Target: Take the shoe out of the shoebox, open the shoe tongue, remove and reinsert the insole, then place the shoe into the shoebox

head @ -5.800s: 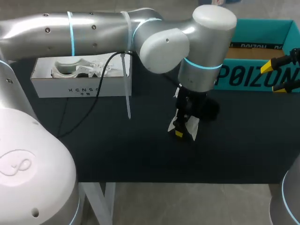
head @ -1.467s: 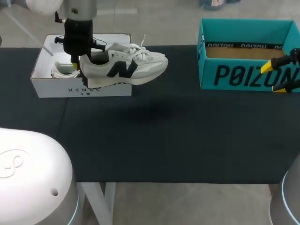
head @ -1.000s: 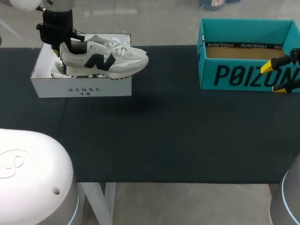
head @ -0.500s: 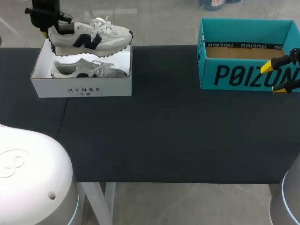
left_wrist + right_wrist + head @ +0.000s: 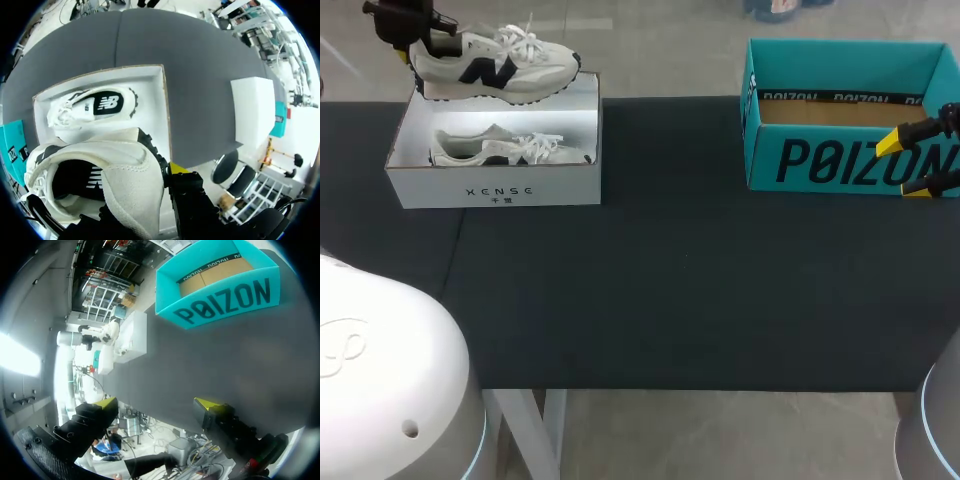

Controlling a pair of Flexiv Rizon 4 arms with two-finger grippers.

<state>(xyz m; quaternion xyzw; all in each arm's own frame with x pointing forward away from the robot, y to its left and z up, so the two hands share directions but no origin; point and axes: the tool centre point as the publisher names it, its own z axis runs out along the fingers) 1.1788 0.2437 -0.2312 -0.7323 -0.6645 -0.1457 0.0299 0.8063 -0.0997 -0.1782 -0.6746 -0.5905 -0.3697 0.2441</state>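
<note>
Over black table (image 5: 670,300), left jaws clamp shoe (image 5: 495,68) above shoebox (image 5: 440,186); right jaws gape.

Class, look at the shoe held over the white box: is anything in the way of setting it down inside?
Partly. A second shoe already lies in the white box, along its near side, below the held shoe. The strip of floor behind it looks bare where visible. Nothing else intervenes.

1. Shoe (image 5: 495,68): white sneaker with a dark side logo and white laces. It is lifted clear, sole down and roughly level, over the shoebox's far wall, with its heel clamped by the left gripper (image 5: 413,47).
2. Shoebox (image 5: 490,190): white, open-topped, on the table's far left. A second shoe (image 5: 505,150) rests inside it.
</note>
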